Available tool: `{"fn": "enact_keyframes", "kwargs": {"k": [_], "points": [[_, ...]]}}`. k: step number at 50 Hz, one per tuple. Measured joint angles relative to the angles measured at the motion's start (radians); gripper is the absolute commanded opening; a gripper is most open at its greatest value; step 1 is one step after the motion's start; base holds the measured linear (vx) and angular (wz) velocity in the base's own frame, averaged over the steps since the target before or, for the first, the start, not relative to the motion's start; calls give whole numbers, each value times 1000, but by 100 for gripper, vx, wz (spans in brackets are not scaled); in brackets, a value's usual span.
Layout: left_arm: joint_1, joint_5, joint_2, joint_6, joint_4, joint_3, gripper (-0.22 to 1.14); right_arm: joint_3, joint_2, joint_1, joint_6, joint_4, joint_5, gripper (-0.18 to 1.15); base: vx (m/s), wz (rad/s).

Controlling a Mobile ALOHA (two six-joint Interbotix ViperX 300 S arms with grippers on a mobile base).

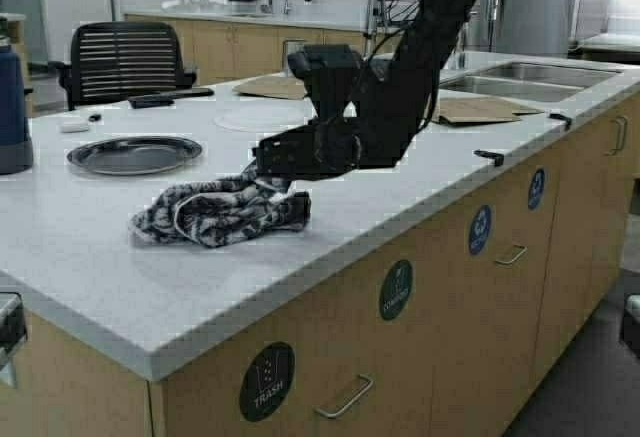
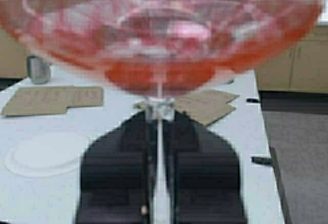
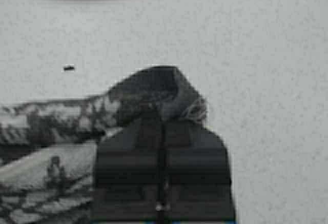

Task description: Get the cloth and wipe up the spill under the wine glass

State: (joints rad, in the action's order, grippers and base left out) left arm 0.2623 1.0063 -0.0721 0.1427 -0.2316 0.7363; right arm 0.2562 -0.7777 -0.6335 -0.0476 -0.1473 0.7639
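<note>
Cloth (image 1: 215, 212) edge pinched in right tool (image 1: 268, 172) on counter (image 1: 420, 182)

The right claw (image 1: 268, 169) is reaching low over the white surface (image 1: 400, 187) and is clamping an edge of the cloth (image 1: 215, 212), which is lying bunched near the front edge. A dark round plate (image 1: 134, 154) is sitting just behind the cloth, apart from it. Tan paper sheets (image 1: 478, 109) are lying farther back beside the sink (image 1: 530, 79). A blue bottle (image 1: 12, 107) is standing at the far left.
</note>
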Motion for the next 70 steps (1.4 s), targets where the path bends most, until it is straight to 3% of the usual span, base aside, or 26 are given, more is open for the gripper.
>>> {"fn": "enact_keyframes", "kwargs": {"k": [20,46,60,70], "points": [[-2,276,-373,-11,-2,-9,11,20,-9,11,-3,2,12,5,0,0],[3,379,-753,-114,-2,-198,11,74,-9,26,-3,5,57,5,0,0],[3,437,-784,-115,-2,-199,12,109,5,31,-2,-17,118,5,0,0],[5,433,-699,-115,-3,-169,12,199,100,61,11,-183,282,5,0,0]]}}
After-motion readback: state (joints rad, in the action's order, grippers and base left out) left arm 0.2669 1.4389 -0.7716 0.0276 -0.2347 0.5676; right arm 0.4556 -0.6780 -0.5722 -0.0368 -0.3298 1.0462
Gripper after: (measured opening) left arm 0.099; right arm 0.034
